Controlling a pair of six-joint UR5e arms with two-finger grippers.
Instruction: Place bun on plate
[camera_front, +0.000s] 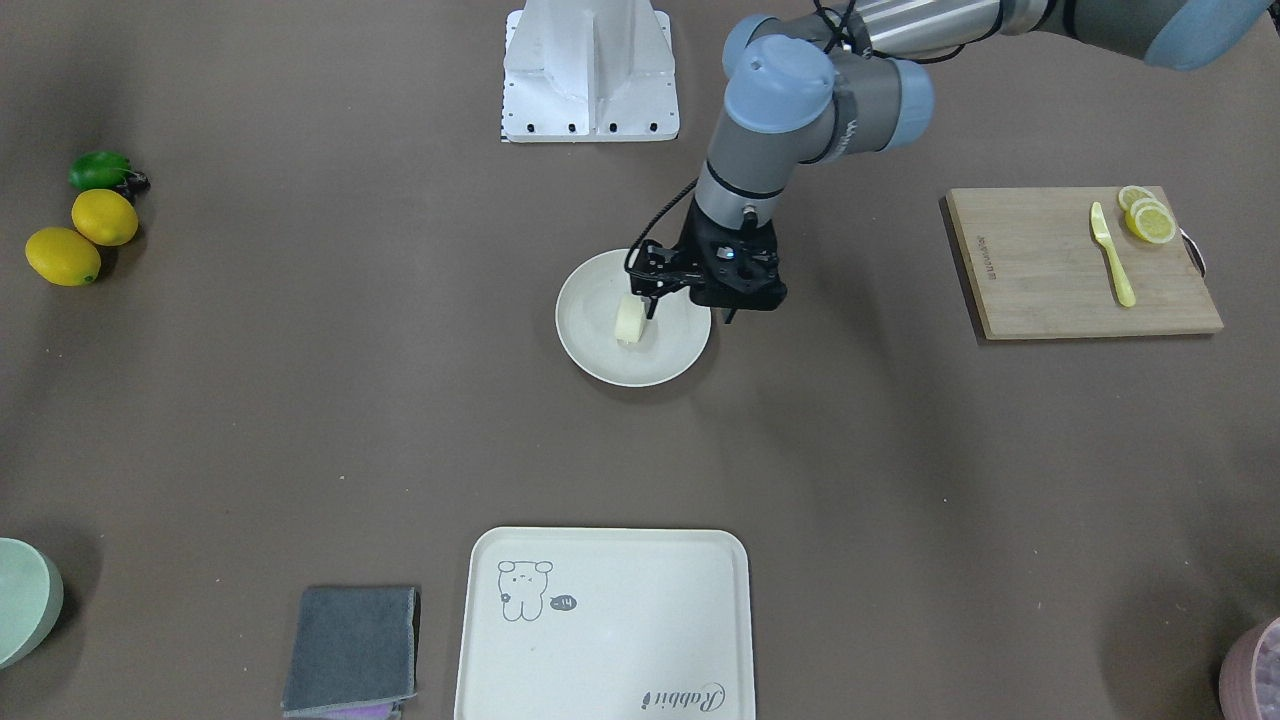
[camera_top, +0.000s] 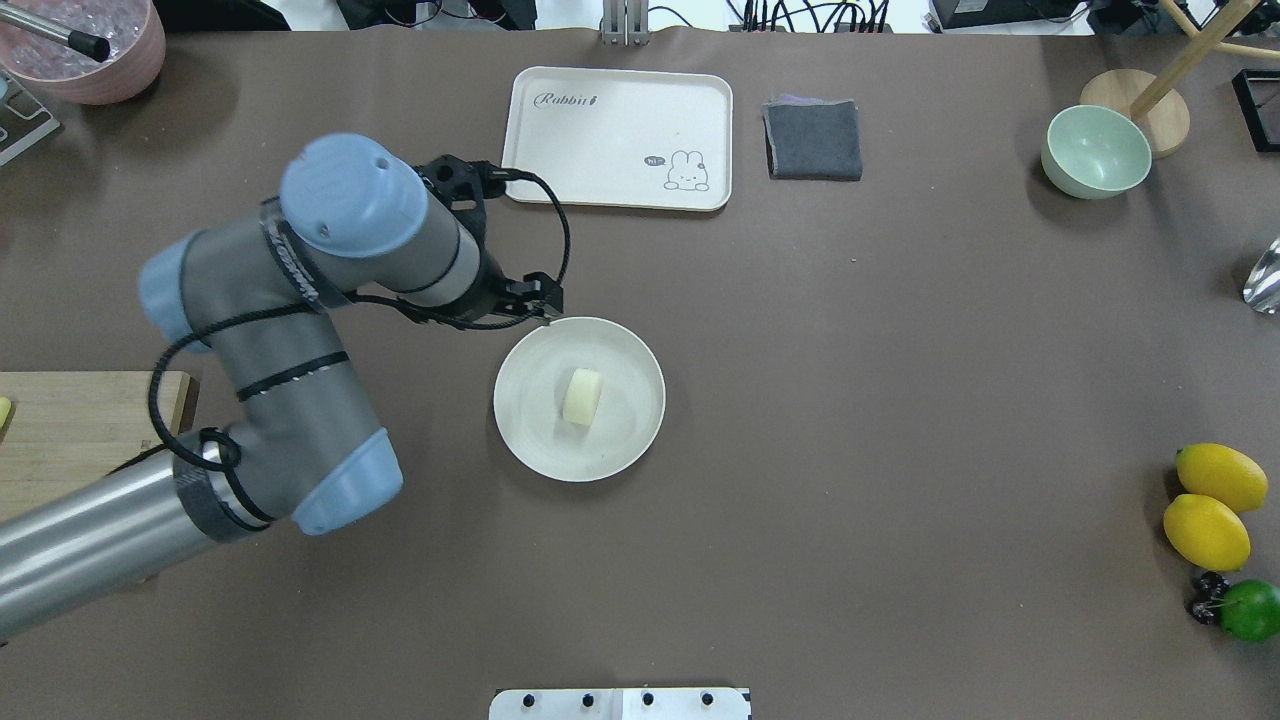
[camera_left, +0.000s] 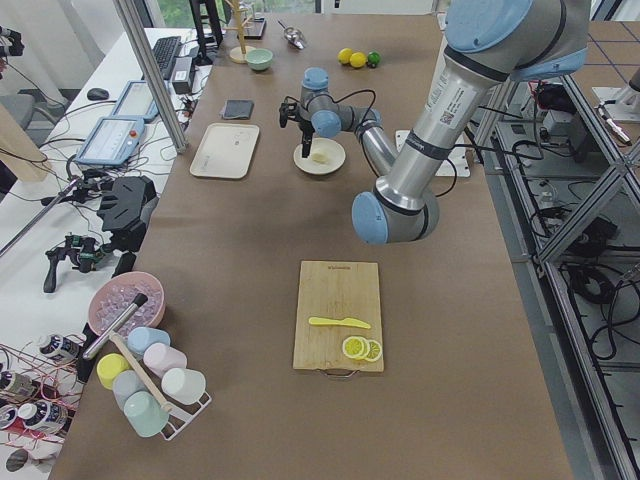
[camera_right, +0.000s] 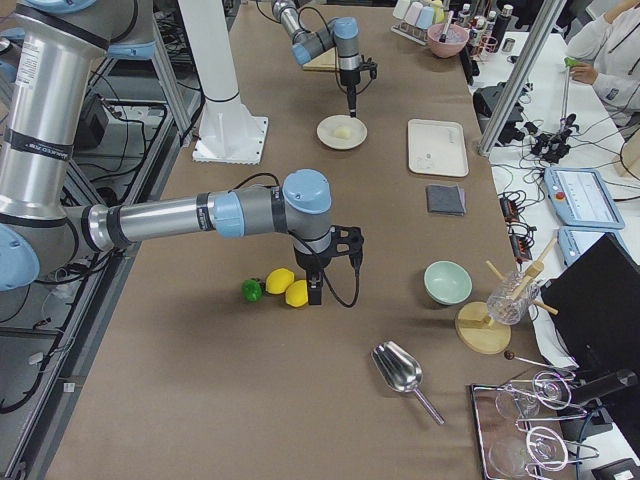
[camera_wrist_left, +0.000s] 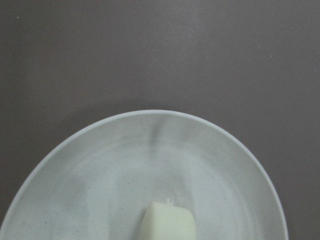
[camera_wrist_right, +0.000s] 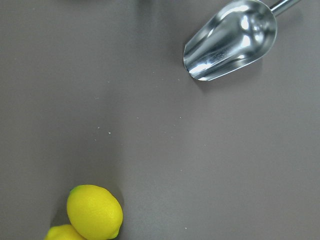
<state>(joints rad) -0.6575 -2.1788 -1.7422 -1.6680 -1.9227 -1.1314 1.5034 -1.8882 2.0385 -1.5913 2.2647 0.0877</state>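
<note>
The bun (camera_top: 583, 396), a small pale stubby cylinder, lies free near the middle of the round cream plate (camera_top: 620, 440). My left gripper (camera_front: 690, 315) hangs open above the plate's rim on the robot's left. Its fingers (camera_front: 650, 306) are well above the bun and off to the side, and nothing is between them. The left wrist view looks down on the plate (camera_wrist_left: 125, 160) with the bun (camera_wrist_left: 167, 221) at its bottom edge. My right gripper (camera_right: 315, 292) hangs well above the table near the lemons (camera_right: 288, 287); I cannot tell whether it is open or shut.
A cream tray (camera_top: 620, 110), a grey cloth (camera_top: 813, 140) and a green bowl (camera_top: 1095, 150) lie along the far edge. A cutting board (camera_front: 1040, 265) with a knife and lemon slices sits on the robot's left. A metal scoop (camera_wrist_right: 230, 40) lies near the right arm.
</note>
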